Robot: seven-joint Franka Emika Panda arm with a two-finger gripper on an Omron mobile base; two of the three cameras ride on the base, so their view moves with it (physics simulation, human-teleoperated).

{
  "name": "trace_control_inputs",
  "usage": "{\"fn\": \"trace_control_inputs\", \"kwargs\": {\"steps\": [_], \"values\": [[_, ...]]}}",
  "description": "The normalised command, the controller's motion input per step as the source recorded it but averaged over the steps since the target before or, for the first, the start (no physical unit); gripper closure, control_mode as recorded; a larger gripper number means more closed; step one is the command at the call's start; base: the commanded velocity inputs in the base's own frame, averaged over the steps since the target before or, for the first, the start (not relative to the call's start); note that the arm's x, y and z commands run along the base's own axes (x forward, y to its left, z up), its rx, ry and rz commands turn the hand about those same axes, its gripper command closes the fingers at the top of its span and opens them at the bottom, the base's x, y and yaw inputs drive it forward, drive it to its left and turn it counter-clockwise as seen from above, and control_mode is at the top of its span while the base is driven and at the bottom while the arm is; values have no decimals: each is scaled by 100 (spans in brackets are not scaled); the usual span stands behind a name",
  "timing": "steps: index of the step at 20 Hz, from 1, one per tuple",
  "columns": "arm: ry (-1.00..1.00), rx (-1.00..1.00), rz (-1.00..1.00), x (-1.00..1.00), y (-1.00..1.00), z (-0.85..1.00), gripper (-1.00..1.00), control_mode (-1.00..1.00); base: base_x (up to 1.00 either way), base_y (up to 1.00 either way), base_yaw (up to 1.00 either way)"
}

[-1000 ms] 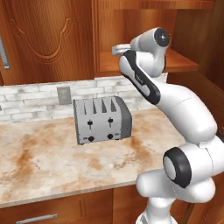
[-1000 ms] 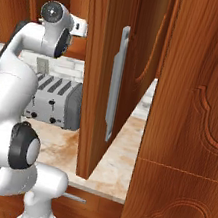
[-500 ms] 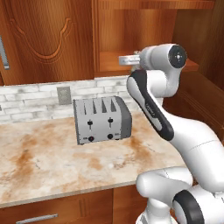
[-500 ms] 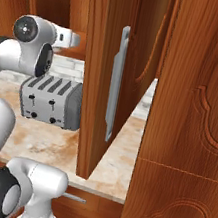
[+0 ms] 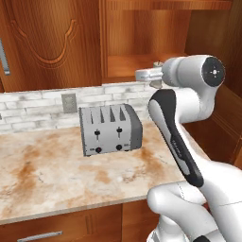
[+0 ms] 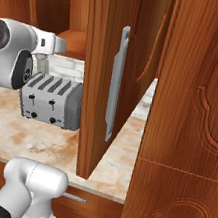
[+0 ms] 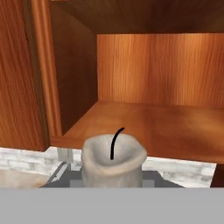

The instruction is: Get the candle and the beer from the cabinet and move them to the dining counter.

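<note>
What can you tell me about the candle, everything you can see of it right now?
The pale grey-white stubby candle looks like rough, stone-coloured wax, a short cylinder with a dished, uneven rim and a thin black curved wick rising from its hollow. In the hand view it stands upright at the bottom centre, close to the camera, out in front of the reddish-brown wooden cabinet shelf rather than on it. Its base is hidden, so the claw's hold on it cannot be seen directly. The grey toaster top and pale brick backsplash lie below it.
</note>
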Motion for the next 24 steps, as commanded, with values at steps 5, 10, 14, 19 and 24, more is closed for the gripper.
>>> {"fn": "trace_control_inputs", "kwargs": {"steps": [5, 10, 14, 19, 24], "values": [[11, -3, 1, -57, 0, 20, 100, -100, 0, 0, 0], [8, -4, 0, -39, -10, 8, 100, -100, 0, 0, 0], [6, -1, 0, -30, -31, 1, 100, -100, 0, 0, 0], [6, 0, 0, -34, -41, 0, 100, -100, 0, 0, 0], [4, -1, 0, -32, -2, 0, 100, -100, 0, 0, 0]]}}
